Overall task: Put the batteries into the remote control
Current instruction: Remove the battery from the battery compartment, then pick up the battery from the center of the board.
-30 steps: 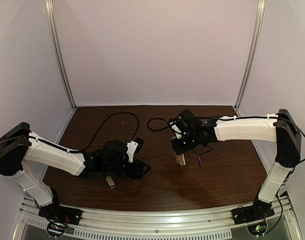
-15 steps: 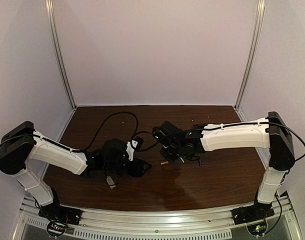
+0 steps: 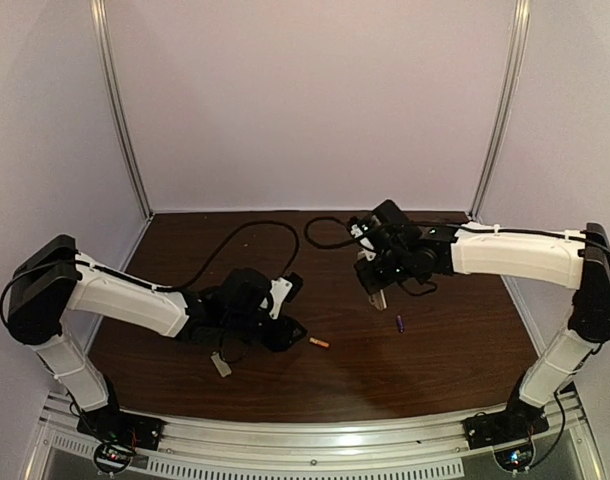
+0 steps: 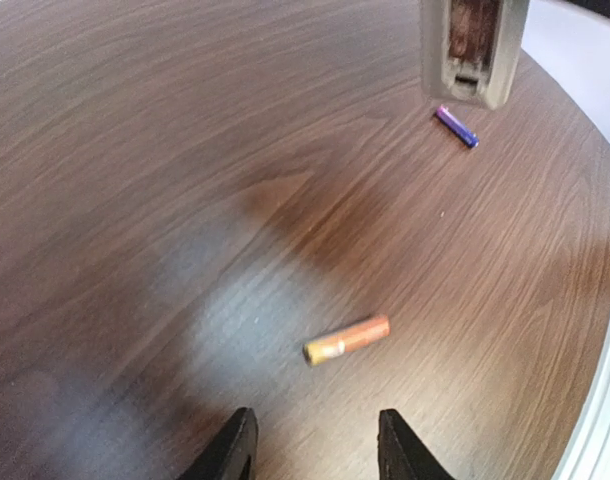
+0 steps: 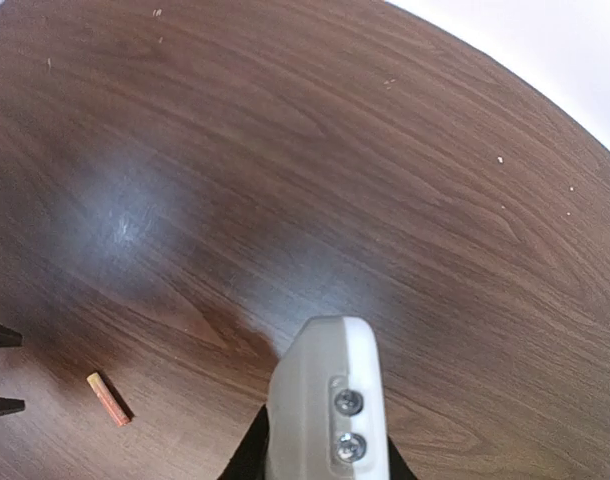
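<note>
The white remote control [image 5: 325,400] is gripped by my right gripper [image 3: 376,283] and hangs end-down above the table; its dark fingers [image 5: 247,458] show on either side of it. It also shows in the top view [image 3: 379,296], and in the left wrist view [image 4: 472,48] with its open battery bay facing the camera. One orange battery [image 3: 319,343] lies on the table just ahead of my left gripper [image 4: 315,455], which is open and empty, low over the wood. The battery lies between the line of the jaws [image 4: 347,339] and also shows in the right wrist view [image 5: 109,398].
A small purple cylinder [image 3: 400,323] lies on the table below the remote, also in the left wrist view [image 4: 455,126]. A small flat grey cover piece [image 3: 221,365] lies near the left arm. Black cables [image 3: 247,232] loop across the back of the dark wood table [image 3: 435,370].
The right arm swung left toward the left gripper, then back right and higher with the remote. The orange battery now lies on the table. The left gripper has shifted right toward it.
</note>
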`<state>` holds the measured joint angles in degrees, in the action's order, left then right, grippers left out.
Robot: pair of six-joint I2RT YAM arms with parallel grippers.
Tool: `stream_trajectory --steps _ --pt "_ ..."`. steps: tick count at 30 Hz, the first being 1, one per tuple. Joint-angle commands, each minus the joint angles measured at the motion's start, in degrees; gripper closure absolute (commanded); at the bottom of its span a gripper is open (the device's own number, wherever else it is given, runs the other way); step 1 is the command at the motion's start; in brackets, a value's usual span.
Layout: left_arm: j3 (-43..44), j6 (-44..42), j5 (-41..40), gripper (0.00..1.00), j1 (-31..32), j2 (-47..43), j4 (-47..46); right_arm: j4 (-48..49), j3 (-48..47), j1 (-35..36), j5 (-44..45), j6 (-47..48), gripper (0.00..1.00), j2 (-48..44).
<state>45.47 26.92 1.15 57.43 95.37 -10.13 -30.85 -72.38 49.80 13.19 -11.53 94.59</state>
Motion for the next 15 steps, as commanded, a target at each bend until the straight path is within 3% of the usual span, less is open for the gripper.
stream_trajectory --steps 1,3,10,15 --pt "2.37 4.85 3.14 0.57 0.51 1.80 3.89 2.55 3.98 -5.85 -11.60 -3.74 1.00 -6.89" --pt "2.83 10.66 3.95 0.55 1.76 3.16 3.88 2.71 5.23 -7.84 -14.33 -4.36 1.00 -9.03" --pt "6.19 18.83 0.61 0.46 5.96 7.19 5.68 2.14 7.72 -12.07 -18.40 -4.30 1.00 -12.44" --pt "11.08 22.25 -2.49 0.47 6.43 11.90 12.09 2.06 8.76 -13.35 -19.38 -4.22 1.00 -13.75"
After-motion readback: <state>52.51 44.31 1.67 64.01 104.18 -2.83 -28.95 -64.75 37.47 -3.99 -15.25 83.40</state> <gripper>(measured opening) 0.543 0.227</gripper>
